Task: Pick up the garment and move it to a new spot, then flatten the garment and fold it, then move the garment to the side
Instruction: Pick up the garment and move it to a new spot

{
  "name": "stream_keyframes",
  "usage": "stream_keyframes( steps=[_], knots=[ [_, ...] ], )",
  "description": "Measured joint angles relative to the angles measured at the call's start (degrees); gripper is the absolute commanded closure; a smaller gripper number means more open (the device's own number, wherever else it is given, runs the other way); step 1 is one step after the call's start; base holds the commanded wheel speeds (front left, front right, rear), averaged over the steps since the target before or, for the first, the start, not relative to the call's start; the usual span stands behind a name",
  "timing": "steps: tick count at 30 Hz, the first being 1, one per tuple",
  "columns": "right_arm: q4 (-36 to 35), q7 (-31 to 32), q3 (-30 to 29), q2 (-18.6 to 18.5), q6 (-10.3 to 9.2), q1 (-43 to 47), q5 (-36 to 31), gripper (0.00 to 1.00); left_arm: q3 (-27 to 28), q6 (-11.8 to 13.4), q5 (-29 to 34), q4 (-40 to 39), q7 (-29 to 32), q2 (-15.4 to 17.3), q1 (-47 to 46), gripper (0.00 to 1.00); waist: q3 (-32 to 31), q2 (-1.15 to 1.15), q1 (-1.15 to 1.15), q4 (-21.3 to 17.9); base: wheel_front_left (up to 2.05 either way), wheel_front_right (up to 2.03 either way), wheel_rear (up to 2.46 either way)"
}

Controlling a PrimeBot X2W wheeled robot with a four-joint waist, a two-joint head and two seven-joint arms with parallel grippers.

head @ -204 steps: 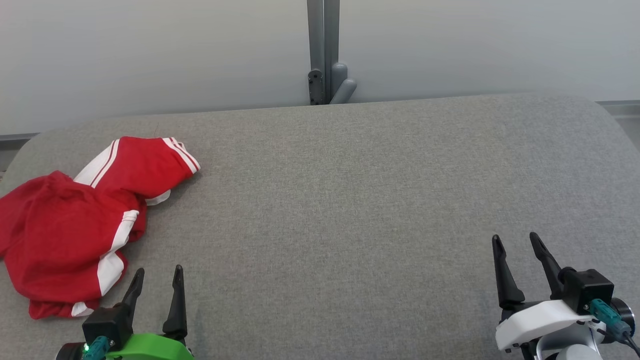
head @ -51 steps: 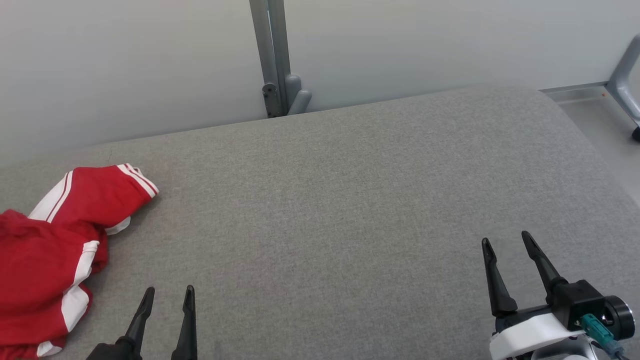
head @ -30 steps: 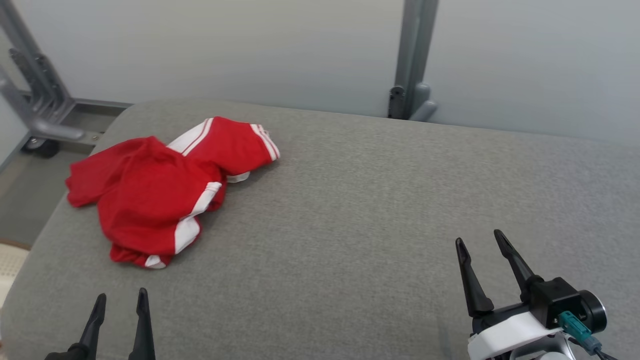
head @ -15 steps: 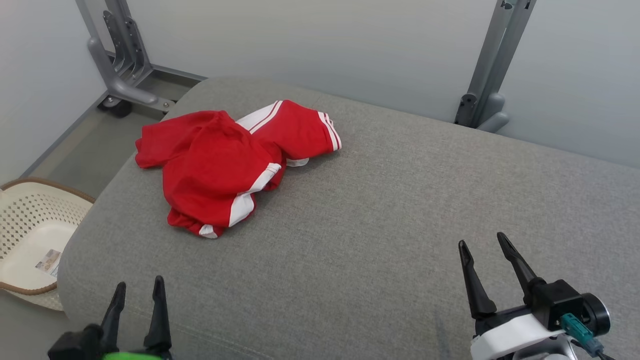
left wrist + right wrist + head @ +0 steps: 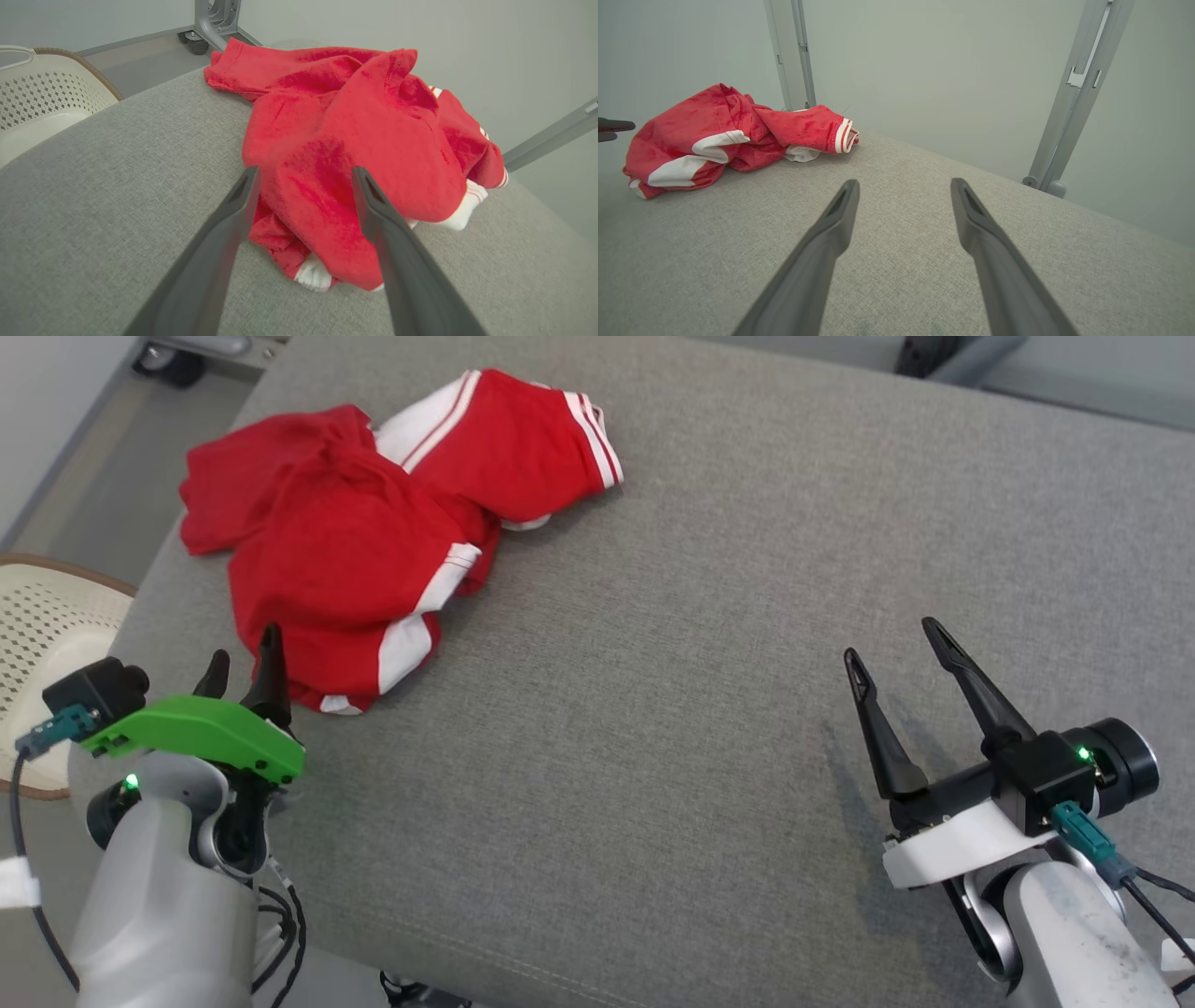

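A crumpled red garment [image 5: 373,513] with white stripes lies in a heap near the far left corner of the grey padded table [image 5: 709,644]. My left gripper [image 5: 245,665] stands open just short of the heap's near edge, fingers pointing at it with nothing between them. The left wrist view looks straight at the garment [image 5: 355,140] between the spread fingers of the left gripper [image 5: 304,173]. My right gripper [image 5: 894,642] hovers open over bare table at the right, far from the cloth. In the right wrist view the garment [image 5: 724,135] sits far left, beyond the open right gripper [image 5: 903,184].
A cream perforated basket [image 5: 42,635] stands on the floor off the table's left edge, also seen as the basket [image 5: 44,100] in the left wrist view. Grey metal frame posts [image 5: 1078,93] rise behind the table. The table's left edge drops off close to my left arm.
The head camera swung left and tilted down, so the scene shifted. My left gripper has come forward to the garment's near edge. The garment itself lies as before.
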Motion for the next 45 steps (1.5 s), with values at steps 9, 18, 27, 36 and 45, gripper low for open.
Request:
stream_keyframes(
  steps=[9, 18, 27, 36, 45],
  knots=[
    [0.11, 0.00, -0.92, 0.01, 0.00, -1.59, -0.18, 0.00, -0.07, 0.07, -2.11, 13.79, 2.37, 1.53, -8.17, 0.00, 9.76, 0.00, 0.01, -3.77, 0.00, 0.00, 0.00],
    [1.32, 0.00, -1.27, 1.46, 0.00, -2.18, 0.16, 0.00, -5.26, 0.05, -5.38, 12.62, -1.00, 3.53, -7.99, 1.00, 10.77, 0.00, 0.01, -6.97, 0.00, 0.00, 0.00],
    [2.77, 0.00, -2.16, 4.43, 0.00, 3.37, 1.36, 0.00, -8.50, 0.00, -6.12, 0.40, -6.72, 8.57, 0.08, 1.00, 4.33, 0.00, 0.00, -7.26, 0.00, 0.00, 0.00],
    [3.01, 0.00, -2.19, 6.49, 0.00, 6.97, 2.63, 0.00, -12.93, 4.21, -3.19, -30.67, 0.07, 10.74, 11.83, 1.00, -3.22, 0.00, 0.00, -8.15, 0.00, 0.00, 0.00],
    [3.10, 0.00, -1.81, 7.21, 0.00, 8.26, 3.72, 0.00, -20.80, 8.80, -0.57, -49.20, 9.02, 8.99, 16.00, 1.00, -7.00, 0.00, -0.01, -14.96, 0.00, 0.00, 0.00]
  ],
)
